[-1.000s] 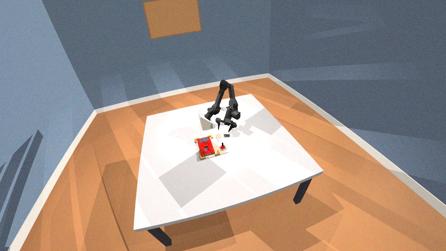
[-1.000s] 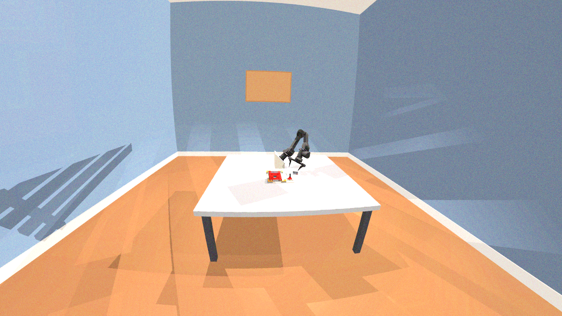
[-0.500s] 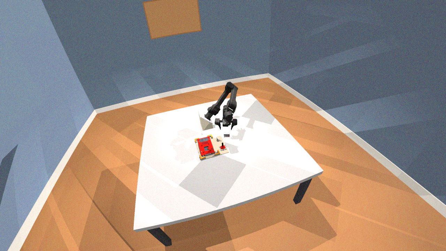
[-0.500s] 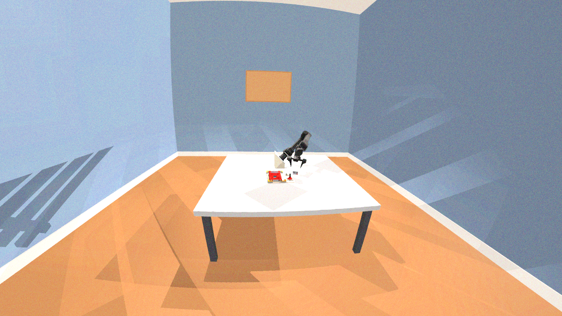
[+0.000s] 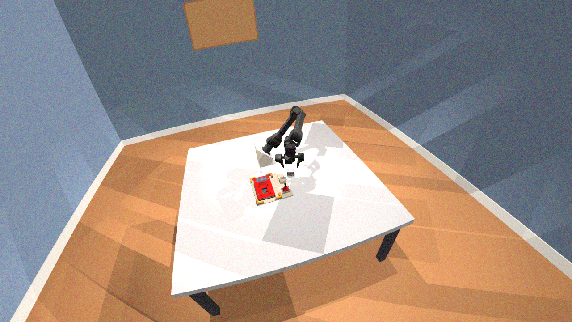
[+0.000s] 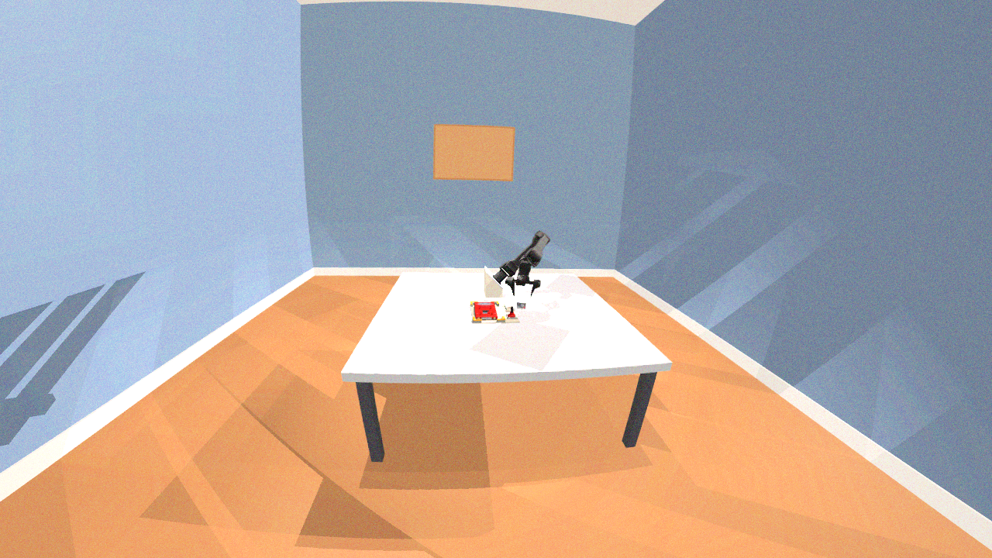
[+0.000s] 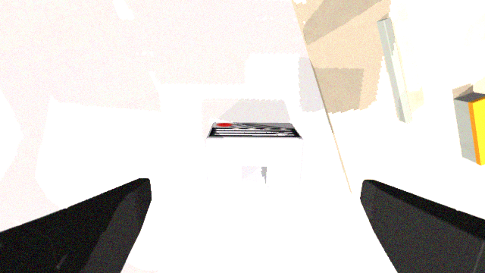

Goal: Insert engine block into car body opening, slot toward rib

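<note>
The engine block (image 5: 290, 174) (image 6: 521, 305) (image 7: 255, 152) is a small white block on the table, just off the edge of the base board. In the wrist view it shows a dark slatted face with a red spot and a small square notch. My gripper (image 5: 290, 167) (image 6: 522, 294) (image 7: 256, 186) is open and empty, above the block, with its fingers spread wider than the block. The red car body (image 5: 260, 184) (image 6: 485, 317) lies on the board, outside the wrist view. Its opening (image 5: 265, 191) looks dark; the rib is too small to tell.
The beige base board (image 5: 276, 184) (image 7: 341, 89) carries yellow-orange corner pieces (image 5: 259, 202) (image 7: 478, 130), a grey bar (image 5: 282, 180) (image 7: 395, 72), and a red-based holder with a black upright (image 5: 285, 188) (image 6: 511, 314). A pale upright panel (image 5: 263, 158) (image 6: 491, 285) stands behind, near the arm.
</note>
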You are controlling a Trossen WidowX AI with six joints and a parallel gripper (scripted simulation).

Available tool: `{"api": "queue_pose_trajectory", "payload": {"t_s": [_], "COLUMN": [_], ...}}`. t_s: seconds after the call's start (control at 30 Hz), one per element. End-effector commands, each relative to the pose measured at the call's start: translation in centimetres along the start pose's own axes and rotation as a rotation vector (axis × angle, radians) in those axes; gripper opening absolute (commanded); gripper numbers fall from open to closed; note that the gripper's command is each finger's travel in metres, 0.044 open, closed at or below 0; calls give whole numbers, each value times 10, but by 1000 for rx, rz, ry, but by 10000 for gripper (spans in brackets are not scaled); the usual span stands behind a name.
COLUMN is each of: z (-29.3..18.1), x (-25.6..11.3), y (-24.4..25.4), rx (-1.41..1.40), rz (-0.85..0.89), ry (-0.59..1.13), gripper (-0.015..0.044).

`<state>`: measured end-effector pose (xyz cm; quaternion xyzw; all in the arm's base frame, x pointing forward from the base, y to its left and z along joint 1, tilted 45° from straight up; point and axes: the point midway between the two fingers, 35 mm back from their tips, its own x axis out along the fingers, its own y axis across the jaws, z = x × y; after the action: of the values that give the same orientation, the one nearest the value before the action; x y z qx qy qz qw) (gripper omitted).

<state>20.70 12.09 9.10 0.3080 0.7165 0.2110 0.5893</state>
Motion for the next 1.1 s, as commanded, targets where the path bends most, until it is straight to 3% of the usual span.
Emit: {"api": "queue_pose_trajectory", "payload": {"t_s": [0.0,0.93,1.07], "z": [-1,-2,-2], "x": [11,50,50], "y": [0,0,0], "rx": [4,4,4], "rz": [3,5,5], "ry": [8,9,9], "gripper": [440,440,335]}}
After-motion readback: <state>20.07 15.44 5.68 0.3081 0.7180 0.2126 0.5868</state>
